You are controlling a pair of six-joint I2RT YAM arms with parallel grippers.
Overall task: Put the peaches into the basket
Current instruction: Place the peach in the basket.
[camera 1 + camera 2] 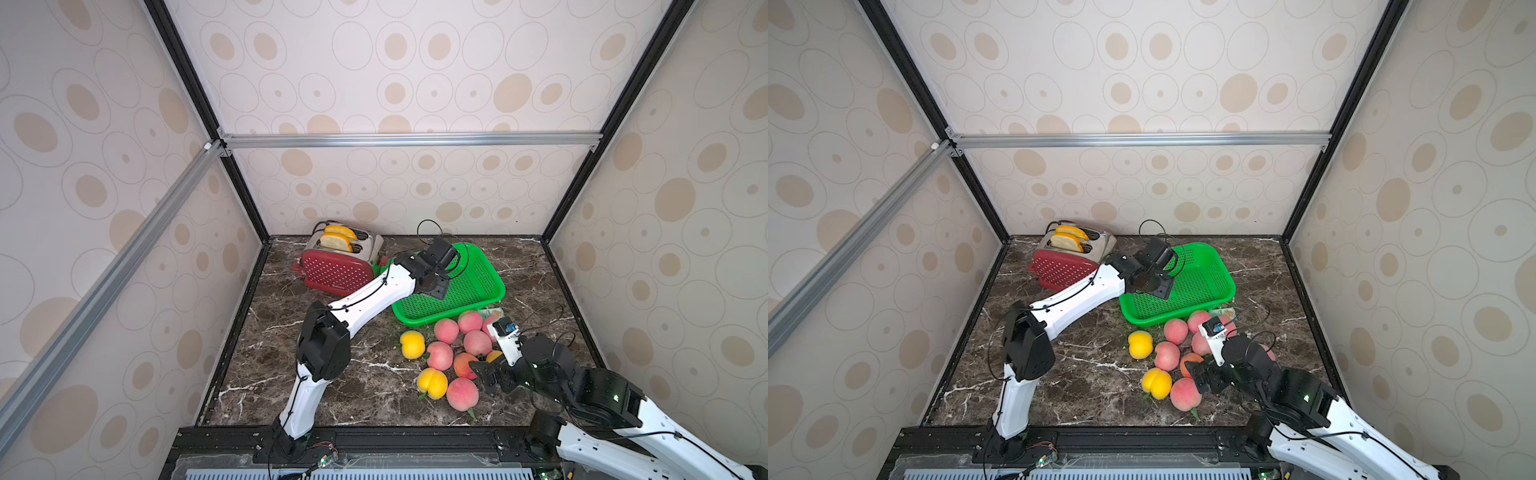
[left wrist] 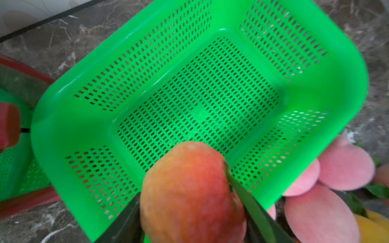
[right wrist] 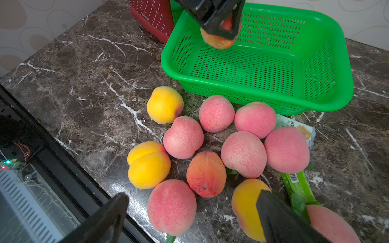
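Note:
The green mesh basket (image 1: 436, 322) (image 1: 1144, 323) (image 2: 63, 117) (image 3: 252, 92) stands at the back of the marble table, its floor bare. My left gripper (image 2: 192, 210) (image 3: 221, 23) hangs above the basket's near-left part, opening around an orange-red peach (image 2: 189, 195) (image 3: 216, 43) with a green leaf. In front of the basket, several pink, yellow and orange-red peaches (image 1: 449, 353) (image 1: 1177, 353) (image 3: 242, 153) lie in a cluster. My right gripper (image 1: 484, 374) (image 3: 192, 198) stands open over the cluster's near edge. A pink peach (image 3: 171, 207) lies below the gap, a yellow peach (image 3: 246, 206) partly behind one finger.
A red dotted toaster (image 1: 338, 268) (image 1: 1061, 270) holding bread slices stands left of the basket, almost touching it. Two snack wrappers (image 3: 300, 129) (image 3: 296, 185) lie among the peaches on the right. The enclosure's walls close in the table on three sides.

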